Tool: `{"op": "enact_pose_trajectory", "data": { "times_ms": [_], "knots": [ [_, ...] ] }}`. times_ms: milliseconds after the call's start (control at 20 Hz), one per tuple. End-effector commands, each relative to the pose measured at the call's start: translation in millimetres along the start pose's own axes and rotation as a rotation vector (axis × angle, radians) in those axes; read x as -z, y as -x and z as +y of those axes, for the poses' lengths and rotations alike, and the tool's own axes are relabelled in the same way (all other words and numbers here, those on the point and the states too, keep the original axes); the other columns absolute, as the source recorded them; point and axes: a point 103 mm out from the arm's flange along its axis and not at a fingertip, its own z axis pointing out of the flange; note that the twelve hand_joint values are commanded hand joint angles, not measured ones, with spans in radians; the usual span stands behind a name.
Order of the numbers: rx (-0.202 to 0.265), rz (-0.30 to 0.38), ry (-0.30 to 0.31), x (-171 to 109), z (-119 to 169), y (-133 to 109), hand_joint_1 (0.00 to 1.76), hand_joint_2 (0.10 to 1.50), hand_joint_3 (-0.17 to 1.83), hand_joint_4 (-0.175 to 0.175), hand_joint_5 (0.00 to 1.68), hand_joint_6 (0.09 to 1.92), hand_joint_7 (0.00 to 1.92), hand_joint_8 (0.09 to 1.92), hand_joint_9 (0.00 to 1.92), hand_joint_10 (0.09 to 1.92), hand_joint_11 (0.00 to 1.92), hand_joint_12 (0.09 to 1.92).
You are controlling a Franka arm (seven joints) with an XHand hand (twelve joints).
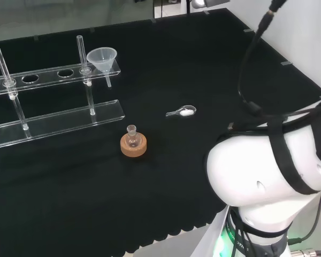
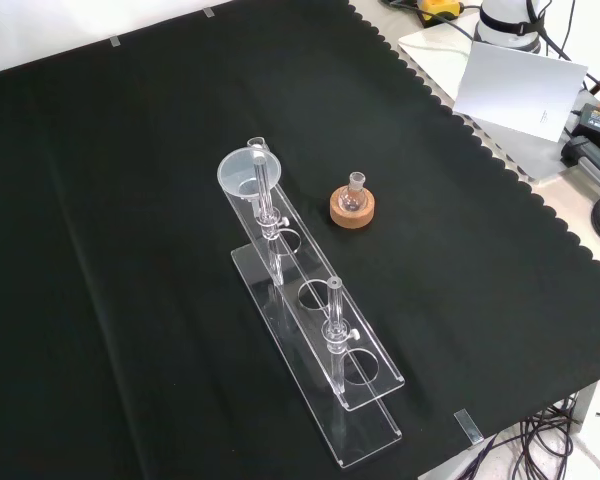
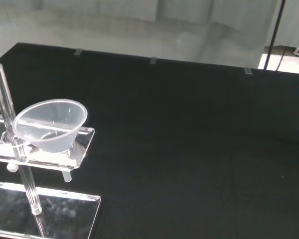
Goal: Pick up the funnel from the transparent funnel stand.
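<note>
— What lies on the black cloth (image 1: 203, 64)?

— A clear funnel stand (image 1: 59, 115), two posts, a shelf with holes. The funnel (image 1: 102, 59) sits in the shelf's end hole, rightmost in the head view.

— Smaller things?

— A small flask on a cork ring (image 1: 133, 145), then a little spoon (image 1: 182, 112).

— The hand's fingers?

— Cannot tell.

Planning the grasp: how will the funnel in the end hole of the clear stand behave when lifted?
The funnel looks thin, clear plastic, so probably light and stiff. Its smooth cone may slip between fingers. Its stem hangs through the funnel stand shelf, so it should lift straight up; a sideways pull might tip the stand.
</note>
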Motion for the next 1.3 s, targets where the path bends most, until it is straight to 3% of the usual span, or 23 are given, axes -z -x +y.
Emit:
{"op": "enact_pose_trajectory", "data": {
  "times_ms": [50, 450, 800, 1300],
  "knots": [
    [0.074, -0.059, -0.021, -8.4, 25.7, -29.0, 0.29, 0.61, 0.04, 0.041, 0.0, 0.09, 0.0, 0.09, 0.0, 0.09, 0.0, 0.56],
    [0.136, -0.104, -0.103, -14.9, 49.9, -53.6, 0.34, 0.62, 0.03, 0.02, 0.0, 0.09, 0.0, 0.09, 0.0, 0.09, 0.0, 0.6],
    [0.168, -0.116, -0.17, -19.1, 73.3, -60.6, 0.38, 0.63, 0.03, 0.004, 0.0, 0.09, 0.0, 0.09, 0.0, 0.09, 0.0, 0.61],
    [0.169, -0.143, -0.24, -34.4, 92.9, -72.7, 0.41, 0.65, 0.03, -0.02, 0.0, 0.09, 0.04, 0.09, 0.0, 0.09, 0.0, 0.62]
  ]
}}
